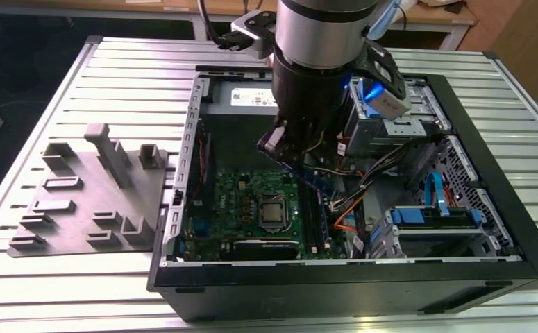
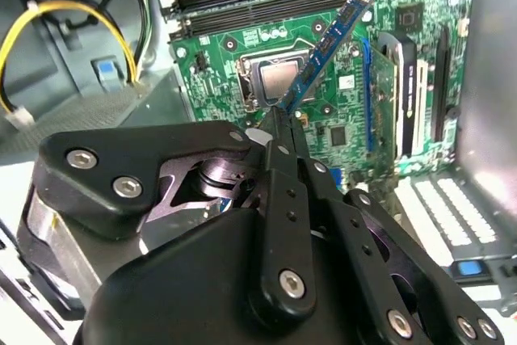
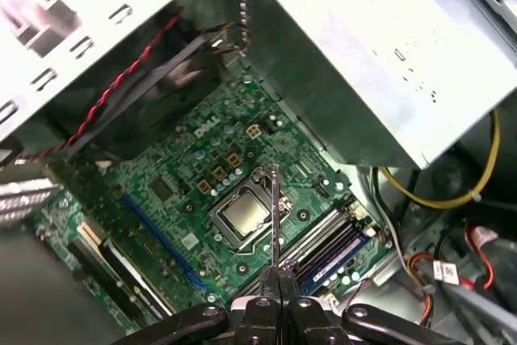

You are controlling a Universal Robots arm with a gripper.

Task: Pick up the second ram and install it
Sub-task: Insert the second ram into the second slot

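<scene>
Exterior view: the arm [image 1: 320, 62] is hanging over the motherboard [image 1: 241, 208]. Second wrist view: the fingers [image 2: 279, 175] are clamping the ram [image 2: 327, 46], which is tilting. First wrist view: the ram [image 3: 275, 216] is hovering edge-on near the slots [image 3: 323, 246], and it probably needs squaring to one.

Second ram [image 2: 327, 46]: clamped between the fingers [image 2: 279, 187] of the gripper [image 2: 280, 121], jutting past their tips
Motherboard [image 2: 218, 54]: beneath the fingertips, inside the case [image 1: 343, 281]
Processor socket [image 3: 242, 216]: one side of the ram; memory slots [image 3: 327, 244]: the other side
Case: on the table [image 1: 139, 76], parts rack [image 1: 74, 208] at the exterior view's left
</scene>
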